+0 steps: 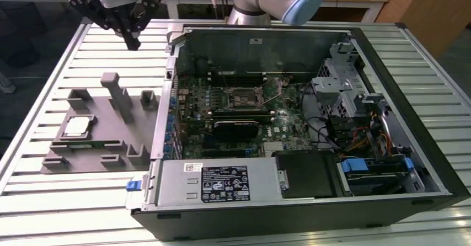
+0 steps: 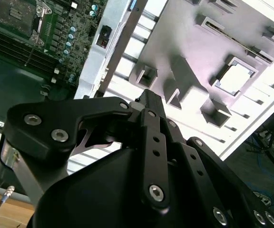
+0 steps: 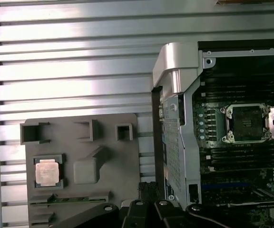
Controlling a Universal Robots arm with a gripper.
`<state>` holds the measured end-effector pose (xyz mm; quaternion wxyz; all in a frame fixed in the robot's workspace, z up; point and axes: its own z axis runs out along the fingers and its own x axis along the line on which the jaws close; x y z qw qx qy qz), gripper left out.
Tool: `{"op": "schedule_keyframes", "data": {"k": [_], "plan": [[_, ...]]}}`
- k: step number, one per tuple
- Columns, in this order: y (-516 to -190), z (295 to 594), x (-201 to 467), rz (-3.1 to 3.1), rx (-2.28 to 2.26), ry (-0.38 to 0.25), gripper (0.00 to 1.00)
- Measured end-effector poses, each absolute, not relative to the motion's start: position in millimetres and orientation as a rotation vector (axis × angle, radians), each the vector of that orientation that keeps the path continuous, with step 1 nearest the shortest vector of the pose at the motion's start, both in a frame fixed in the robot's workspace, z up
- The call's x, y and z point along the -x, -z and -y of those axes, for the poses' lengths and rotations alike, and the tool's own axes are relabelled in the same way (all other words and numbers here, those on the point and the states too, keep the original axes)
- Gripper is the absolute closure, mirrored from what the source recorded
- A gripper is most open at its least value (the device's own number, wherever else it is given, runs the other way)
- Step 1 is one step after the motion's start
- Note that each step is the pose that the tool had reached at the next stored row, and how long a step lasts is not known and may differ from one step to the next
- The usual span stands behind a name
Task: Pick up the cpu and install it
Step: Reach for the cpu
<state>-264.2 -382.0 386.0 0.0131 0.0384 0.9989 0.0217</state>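
Observation:
The cpu [image 1: 77,126] is a small silvery square chip lying in a recess of the grey holder block [image 1: 110,141] on the slatted table, at the exterior view's left. Both wrist views also show the cpu [image 3: 48,172] [image 2: 234,78] in that recess. My gripper [image 1: 133,43] hangs above the table behind the holder block, well away from the cpu, with its black fingers [image 2: 146,102] closed together on nothing. Inside the open computer case [image 1: 412,64], the motherboard socket [image 1: 243,97] [image 3: 248,122] sits uncovered.
A green memory stick [image 1: 83,144] lies in a slot of the holder block beside the cpu. Upright posts [image 1: 112,89] rise from the block. The case's metal wall [image 1: 171,75] stands between the block and the motherboard. Cables and drive bays [image 1: 360,130] crowd the case's right side.

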Motion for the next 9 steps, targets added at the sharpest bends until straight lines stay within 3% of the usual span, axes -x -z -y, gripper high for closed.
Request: {"op": "schedule_keyframes", "data": {"k": [9], "plan": [[-384.3, 382.0, 276.7, -3.112, -0.120, -0.067, 0.89]]}}
